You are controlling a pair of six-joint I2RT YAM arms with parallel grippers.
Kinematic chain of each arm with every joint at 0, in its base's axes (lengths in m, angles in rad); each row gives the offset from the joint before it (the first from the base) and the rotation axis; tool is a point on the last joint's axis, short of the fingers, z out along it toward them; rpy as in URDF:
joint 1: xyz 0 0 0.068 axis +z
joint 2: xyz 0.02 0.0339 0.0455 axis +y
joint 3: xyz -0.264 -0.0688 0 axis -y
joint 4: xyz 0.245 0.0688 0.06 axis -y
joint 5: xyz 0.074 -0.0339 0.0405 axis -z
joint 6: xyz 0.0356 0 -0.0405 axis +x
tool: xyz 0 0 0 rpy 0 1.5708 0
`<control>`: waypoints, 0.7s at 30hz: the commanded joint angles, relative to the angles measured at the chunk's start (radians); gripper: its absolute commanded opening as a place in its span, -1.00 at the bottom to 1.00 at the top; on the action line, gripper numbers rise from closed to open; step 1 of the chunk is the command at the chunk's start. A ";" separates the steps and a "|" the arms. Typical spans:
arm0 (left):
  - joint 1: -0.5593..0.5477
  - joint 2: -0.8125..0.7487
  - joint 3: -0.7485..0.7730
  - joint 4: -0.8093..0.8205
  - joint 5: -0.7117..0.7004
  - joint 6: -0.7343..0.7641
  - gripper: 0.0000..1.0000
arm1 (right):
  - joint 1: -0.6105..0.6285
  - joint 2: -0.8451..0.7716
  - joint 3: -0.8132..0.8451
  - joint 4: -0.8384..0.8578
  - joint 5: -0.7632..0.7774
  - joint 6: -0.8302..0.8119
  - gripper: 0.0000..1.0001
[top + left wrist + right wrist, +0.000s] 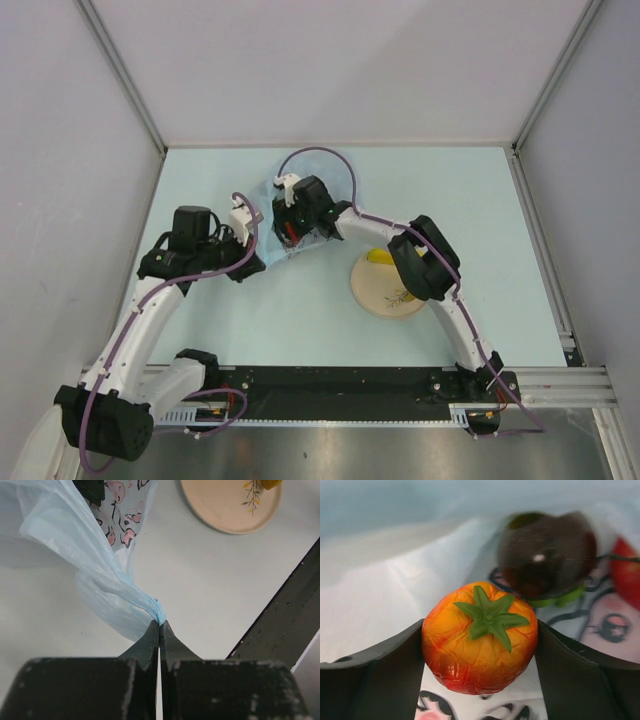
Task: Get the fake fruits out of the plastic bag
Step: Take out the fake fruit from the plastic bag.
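Left gripper [159,629]: pressed together, pinching a twisted corner of the bag [95,565]. In the left wrist view the film runs taut from that pinch toward the upper left of the frame, so the bag is held up and open for you.

Right gripper [292,228]: inside the bag, centre of the top view. In the right wrist view the orange fruit [480,636] sits between the two fingers [380,667], and each finger meets one flank, so by the look you have it pinched across its middle. It lies at lower centre of that frame, on the printed panel.

Still in the bag: purple fruit [545,555] at upper right, blurred, with something green under it; red fruit [627,572] at the right edge, cut off by the frame.

Already out: banana [378,258] on the plate [385,298], right of centre in the top view, well apart from the bag.

Handling, judged:
- Orange fruit: glossy, wrinkled skin, probably hollow plastic. Expect it to be light and fairly stiff, but slick and round, so it can squirt out of a hard squeeze.
- Take it at the widest girth, as the fingers sit, leaf top up. Don't grip the green leaf cap; it looks thin and bendy.
- Bag: thin, soft and crinkly. It can cling to a finger and ride up with the fruit, so check that no film is caught between pad and fruit.
- Purple and red fruits look equally glossy, so grip them the same way.
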 commanded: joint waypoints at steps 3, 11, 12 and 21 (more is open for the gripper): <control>0.001 0.007 -0.008 0.020 -0.014 0.025 -0.99 | -0.048 -0.093 0.004 0.081 -0.044 -0.059 0.34; 0.046 0.074 0.020 0.050 -0.051 0.037 -0.99 | -0.117 -0.396 -0.300 0.325 -0.290 -0.071 0.29; 0.044 0.080 0.026 0.054 -0.057 0.045 -0.99 | -0.120 -0.454 -0.370 0.340 -0.344 -0.071 0.29; 0.046 0.139 0.098 0.091 -0.033 0.002 -0.99 | -0.093 -0.726 -0.644 0.444 -0.421 -0.230 0.26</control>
